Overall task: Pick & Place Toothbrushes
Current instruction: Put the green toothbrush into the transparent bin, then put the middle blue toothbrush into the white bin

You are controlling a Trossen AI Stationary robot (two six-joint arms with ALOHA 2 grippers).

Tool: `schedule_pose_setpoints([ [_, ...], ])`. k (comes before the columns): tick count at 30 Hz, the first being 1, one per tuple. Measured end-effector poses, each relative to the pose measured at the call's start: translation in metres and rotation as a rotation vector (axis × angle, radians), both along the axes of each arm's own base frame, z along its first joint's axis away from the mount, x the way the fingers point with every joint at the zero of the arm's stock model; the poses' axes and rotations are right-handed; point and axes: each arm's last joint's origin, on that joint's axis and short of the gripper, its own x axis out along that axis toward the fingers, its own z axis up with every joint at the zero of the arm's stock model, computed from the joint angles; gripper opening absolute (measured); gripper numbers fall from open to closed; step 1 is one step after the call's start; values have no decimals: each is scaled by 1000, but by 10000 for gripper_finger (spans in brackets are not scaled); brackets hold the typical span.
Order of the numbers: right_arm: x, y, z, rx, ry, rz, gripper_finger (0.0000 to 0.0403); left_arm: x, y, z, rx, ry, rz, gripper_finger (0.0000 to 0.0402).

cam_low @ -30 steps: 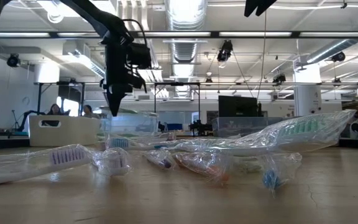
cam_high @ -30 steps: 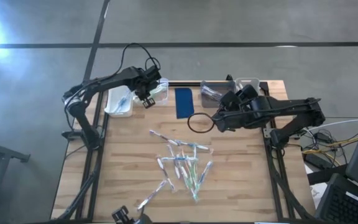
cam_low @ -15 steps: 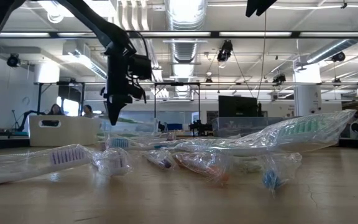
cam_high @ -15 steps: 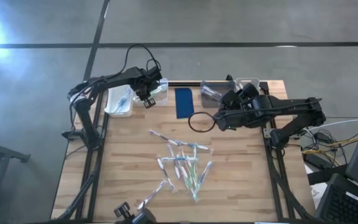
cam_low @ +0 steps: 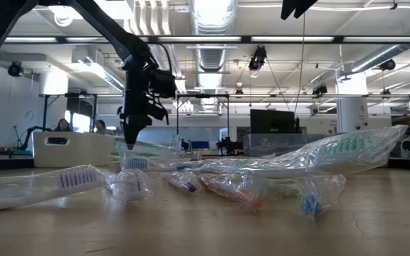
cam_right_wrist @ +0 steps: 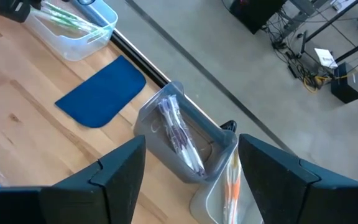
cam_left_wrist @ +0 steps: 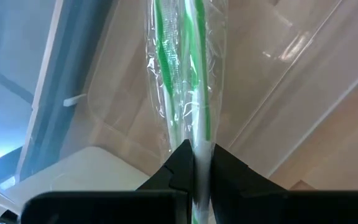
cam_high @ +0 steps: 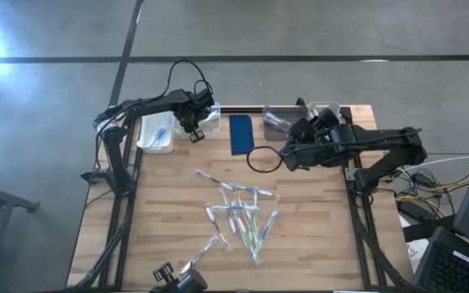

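Several wrapped toothbrushes [cam_high: 238,218] lie in a loose pile on the middle of the wooden table; in the low view they fill the foreground [cam_low: 212,178]. My left gripper [cam_high: 194,134] [cam_low: 129,136] points steeply down over a clear bin [cam_high: 211,120] at the far left. It is shut on a green-and-white toothbrush [cam_left_wrist: 182,74] in a clear wrapper. My right gripper [cam_high: 287,156] [cam_right_wrist: 191,180] hovers open, high over the table's far right part, with nothing between its fingers. My left gripper pinches one end of the wrapped green toothbrush [cam_left_wrist: 197,148] between its two fingers. The fingers come from above, and the toothbrush runs on in line with them. It hangs below the fingers, lifted off the table, inside the clear bin [cam_left_wrist: 278,74]. Whether its lower end touches the bin, I cannot tell.
A white bin [cam_high: 156,133] stands left of the clear one. A dark blue pad [cam_high: 241,134] lies at the far middle. A grey bin [cam_right_wrist: 160,106] holds several purple toothbrushes, a clear bin [cam_right_wrist: 222,193] an orange one.
My left gripper has gone down toward the clear bin, still shut on the green toothbrush, which has sunk with it.
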Motion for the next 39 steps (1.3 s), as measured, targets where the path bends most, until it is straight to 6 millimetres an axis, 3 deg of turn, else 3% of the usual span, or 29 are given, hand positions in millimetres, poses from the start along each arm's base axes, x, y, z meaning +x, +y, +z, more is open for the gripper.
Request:
schedule_pose_setpoints([
  [8, 0, 0, 0, -1, 5, 2, 225, 0, 0, 0, -3, 2, 3, 40],
  [14, -1, 0, 0, -3, 14, 2, 220, 2, 2, 12, 0, 0, 3, 63],
  [26, -2, 0, 0, -1, 15, -2, 250, 8, 6, 54, -5, -39, 5, 167],
  [29, -2, 0, 0, 5, 4, -9, 253, 11, 3, 74, -98, -167, 6, 180],
  [33, 0, 1, 2, 51, -9, 15, 234, 13, -12, 117, -212, -501, -73, 182],
  [39, 9, 4, 9, 93, -66, 135, 165, 1, -58, 193, -91, -877, -258, 176],
])
